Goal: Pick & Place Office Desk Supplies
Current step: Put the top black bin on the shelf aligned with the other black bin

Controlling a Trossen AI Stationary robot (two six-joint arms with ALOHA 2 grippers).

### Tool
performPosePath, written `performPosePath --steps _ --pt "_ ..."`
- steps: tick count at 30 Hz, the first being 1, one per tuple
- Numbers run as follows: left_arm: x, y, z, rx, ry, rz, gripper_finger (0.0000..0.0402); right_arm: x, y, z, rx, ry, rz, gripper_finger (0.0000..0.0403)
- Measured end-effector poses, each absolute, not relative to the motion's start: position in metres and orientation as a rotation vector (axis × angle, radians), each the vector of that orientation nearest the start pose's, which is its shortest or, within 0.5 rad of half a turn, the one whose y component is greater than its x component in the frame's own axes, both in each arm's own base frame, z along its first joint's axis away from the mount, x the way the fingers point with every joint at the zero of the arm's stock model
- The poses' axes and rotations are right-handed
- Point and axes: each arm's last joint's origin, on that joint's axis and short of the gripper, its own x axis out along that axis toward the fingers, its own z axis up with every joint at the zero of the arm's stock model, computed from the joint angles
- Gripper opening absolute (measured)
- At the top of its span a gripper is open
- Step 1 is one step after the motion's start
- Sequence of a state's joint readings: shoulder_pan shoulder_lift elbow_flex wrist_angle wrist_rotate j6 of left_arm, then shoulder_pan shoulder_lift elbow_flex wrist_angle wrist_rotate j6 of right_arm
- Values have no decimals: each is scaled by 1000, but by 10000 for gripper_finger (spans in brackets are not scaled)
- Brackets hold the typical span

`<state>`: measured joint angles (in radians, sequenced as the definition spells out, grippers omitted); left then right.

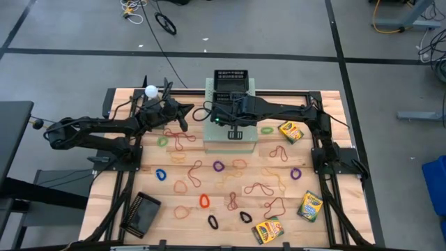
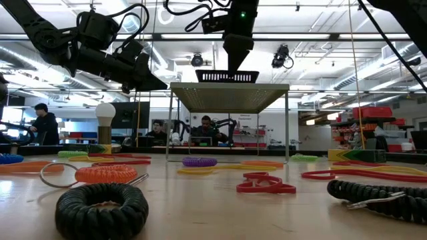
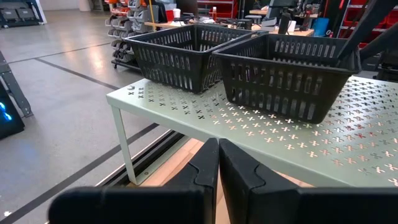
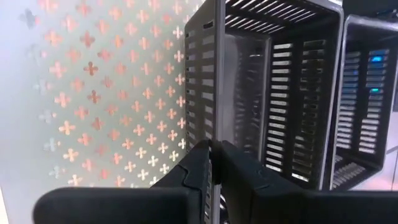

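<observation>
Two grippers: right gripper (image 4: 214, 163) part open at the near wall of a black mesh tray (image 4: 267, 81); left gripper (image 3: 217, 163) pressed together, empty, low beside the shelf.
Tray place: on pale-green perforated shelf (image 3: 348, 134), just ahead of right fingers; second tray (image 3: 177, 53) touching behind it.
Step tip: likely grasping the tray; close the right fingers on its near wall.
Other supplies: rubber bands (image 1: 204, 201), crayon boxes (image 1: 310, 206), well below both grippers.
Surface: wooden slat table (image 1: 327, 104).
Room: grey floor, lab benches, seated people far off.
</observation>
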<state>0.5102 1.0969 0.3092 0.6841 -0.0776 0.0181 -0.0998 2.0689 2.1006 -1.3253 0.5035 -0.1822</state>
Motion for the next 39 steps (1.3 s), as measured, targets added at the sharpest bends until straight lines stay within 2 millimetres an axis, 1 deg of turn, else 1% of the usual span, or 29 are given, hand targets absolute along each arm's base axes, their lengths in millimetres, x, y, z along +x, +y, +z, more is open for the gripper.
performPosePath --steps 11,19,23,26,39 --pt "183 105 197 -5 108 586 21 411 -57 314 -401 1334 -411 51" --pt "183 105 197 -5 108 586 21 411 -57 314 -404 1333 -408 96" --pt "183 105 197 -5 108 586 21 411 -58 314 -428 1335 -423 108" --pt "183 105 197 -5 108 586 21 411 -58 314 -452 1337 -431 112" --pt "183 105 197 -5 108 586 21 411 -59 314 -460 1333 -426 112"
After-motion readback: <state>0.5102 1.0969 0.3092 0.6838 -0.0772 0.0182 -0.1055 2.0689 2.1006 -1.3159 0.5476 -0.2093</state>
